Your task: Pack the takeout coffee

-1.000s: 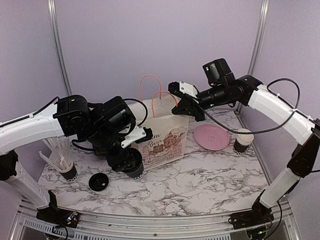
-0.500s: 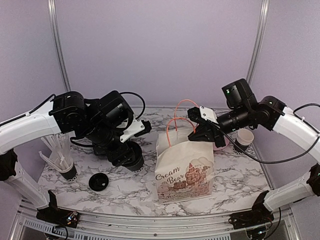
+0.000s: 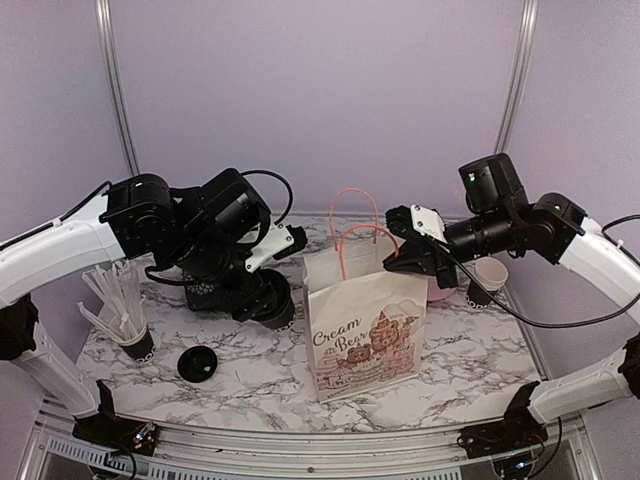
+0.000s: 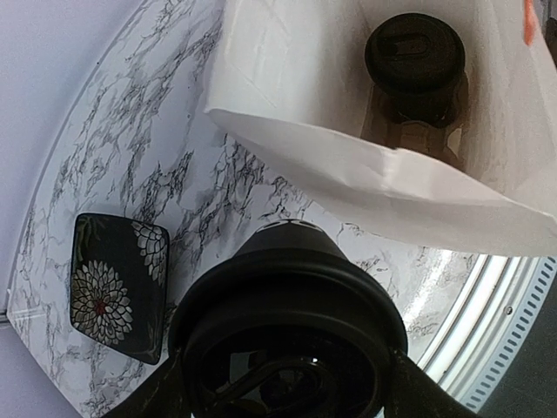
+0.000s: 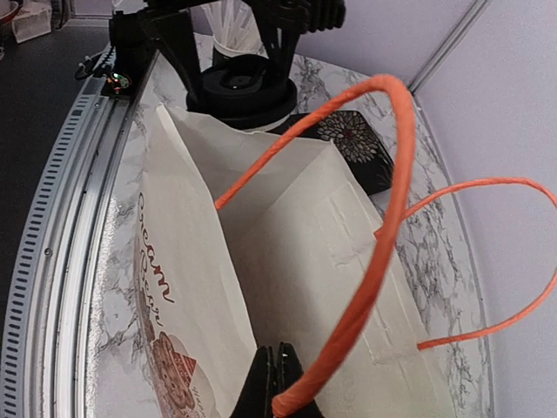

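My left gripper [image 3: 268, 303] is shut on a black takeout coffee cup [image 3: 273, 312] with its lid on, held tilted above the table just left of the white paper bag [image 3: 360, 330]. In the left wrist view the lid [image 4: 287, 287] fills the foreground between my fingers [image 4: 418, 387]. A second lidded cup [image 4: 413, 54] stands inside the open bag [image 4: 287, 78]. My right gripper [image 3: 402, 262] is shut on the bag's right rim, beside the orange handles [image 5: 383, 218]. An unlidded black cup [image 3: 487, 280] stands at the right. A loose lid [image 3: 197, 364] lies front left.
A black cup of white straws [image 3: 135, 340] stands at the left edge. A black square dish with a flower pattern [image 4: 117, 296] lies behind the left gripper. A pink plate [image 3: 438, 290] peeks out behind the right gripper. The table's metal front rail [image 5: 61, 261] runs near the bag.
The right gripper has carried the bag from the back of the table to the front middle. The left gripper with its cup has barely moved.
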Motion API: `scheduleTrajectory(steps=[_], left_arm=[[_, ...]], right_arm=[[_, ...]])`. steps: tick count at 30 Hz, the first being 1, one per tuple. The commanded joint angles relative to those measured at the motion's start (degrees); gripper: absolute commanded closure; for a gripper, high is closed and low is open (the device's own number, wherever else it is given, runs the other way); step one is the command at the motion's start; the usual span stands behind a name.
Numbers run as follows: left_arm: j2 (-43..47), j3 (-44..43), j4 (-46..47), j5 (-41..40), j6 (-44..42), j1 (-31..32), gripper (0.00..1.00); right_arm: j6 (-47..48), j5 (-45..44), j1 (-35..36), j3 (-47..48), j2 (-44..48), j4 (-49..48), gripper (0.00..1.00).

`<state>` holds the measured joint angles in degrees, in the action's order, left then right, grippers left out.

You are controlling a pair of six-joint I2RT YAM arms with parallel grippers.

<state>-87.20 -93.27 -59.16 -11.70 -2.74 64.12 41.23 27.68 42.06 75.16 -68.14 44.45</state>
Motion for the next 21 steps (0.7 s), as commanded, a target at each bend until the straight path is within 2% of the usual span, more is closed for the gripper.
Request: scheduleTrajectory(steps=[1,3,5,9,14,16,19,21], left_arm=[[-0.4,-1.6,1.0,-2.1,0.6,-0.5,0.31],[-0.5,-2.2,1.0,-2.5,1.0,-1.0,0.31],[-0.8,-2.9,0.9,-2.3,0.9,-1.3,0.32],[-0.9,-4.3,0.9,-1.7,0.3,-1.7,0.32],[-1.2,-5.7,0.9,0.7,0.8,-2.0,0.3],[-1.3,-5.9,1.0,1.1,0.8,-2.1,0.3],[-1.0,-5.7,1.0,-0.1,0.6,-2.1,0.31],[-0.5,-5.4,1.0,-0.8,0.5,-2.1,0.34]], right_arm=[[6.1,10.3,0.7,2.7,1.1,10.6,0.9],[8.4,11.5,1.3,3.2,1.2,15.0,0.65],[9.2,12.1,1.3,5.6,0.9,18.7,0.57],[10.2,10.0,0.7,14.0,0.7,23.7,0.51],[11.8,13.1,-6.4,21.8,-2.2,24.9,0.51],[10.3,12.3,-8.9,22.7,-4.2,22.7,0.51],[6.0,6.4,-9.9,22.8,-8.7,19.0,0.51],[5.1,4.8,-10.1,22.8,-11.8,18.9,0.47]])
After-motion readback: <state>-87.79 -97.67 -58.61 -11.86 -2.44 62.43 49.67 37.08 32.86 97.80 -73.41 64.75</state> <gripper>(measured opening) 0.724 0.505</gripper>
